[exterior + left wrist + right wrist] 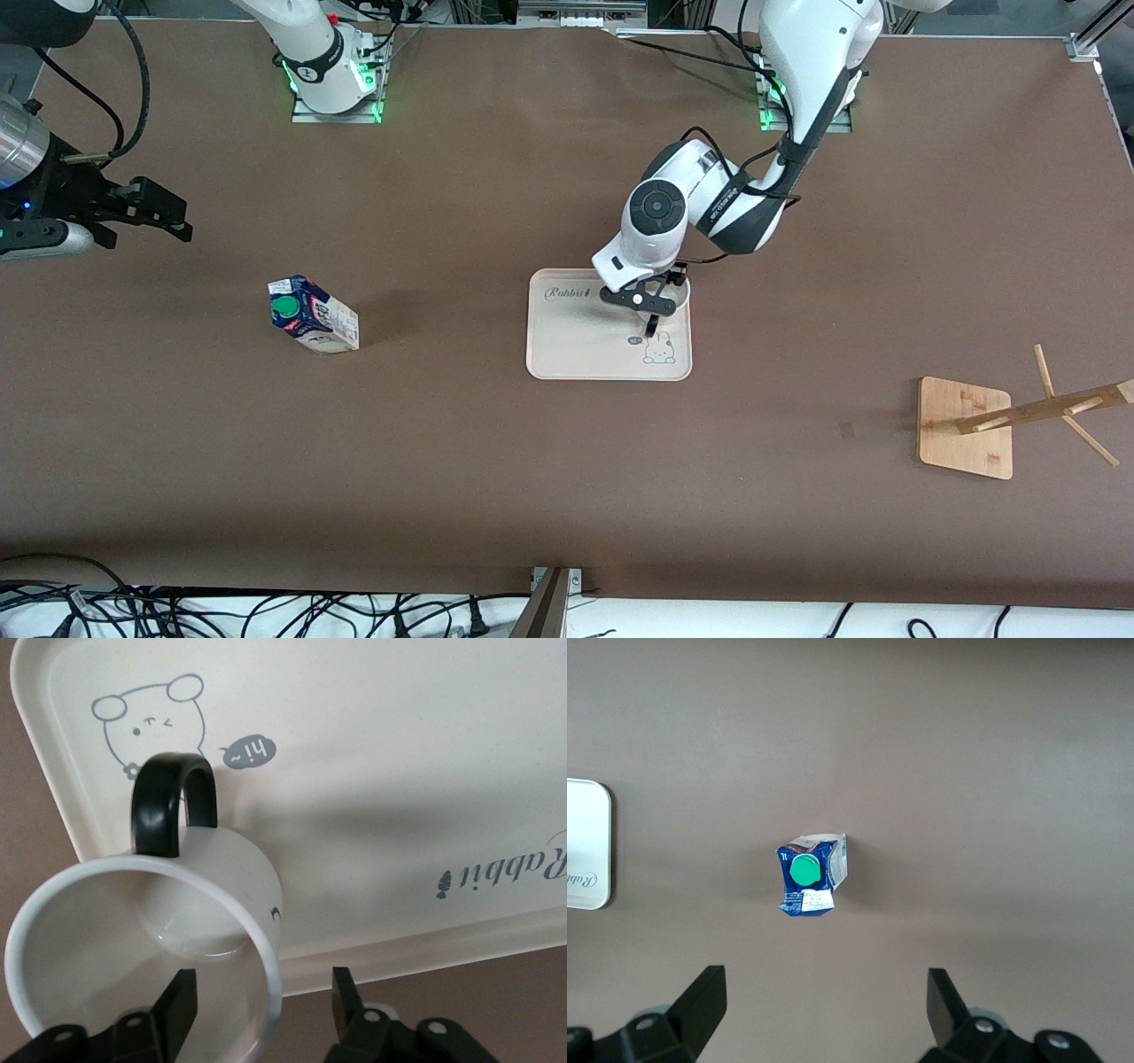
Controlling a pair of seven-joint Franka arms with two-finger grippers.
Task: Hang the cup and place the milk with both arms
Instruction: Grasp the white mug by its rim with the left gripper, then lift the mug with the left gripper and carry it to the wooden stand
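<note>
The white cup (pixel 232 870) with its black loop handle (pixel 173 806) stands on the cream tray (pixel 399 815), near the tray edge toward the robots. My left gripper (pixel 264 1005) is open around the cup's rim, one finger inside the cup and one outside, not touching. In the front view the left gripper (pixel 660 306) hides most of the cup (pixel 683 297). The milk carton (pixel 314 315), blue and white with a green cap, stands on the table toward the right arm's end. My right gripper (pixel 168 217) is open and empty, high over the table, with the milk (pixel 811 875) below it.
The tray (pixel 576 346) has a rabbit drawing and lies mid-table. A wooden cup rack (pixel 966 428) with pegs stands toward the left arm's end, nearer the front camera than the tray. Cables lie along the table's front edge.
</note>
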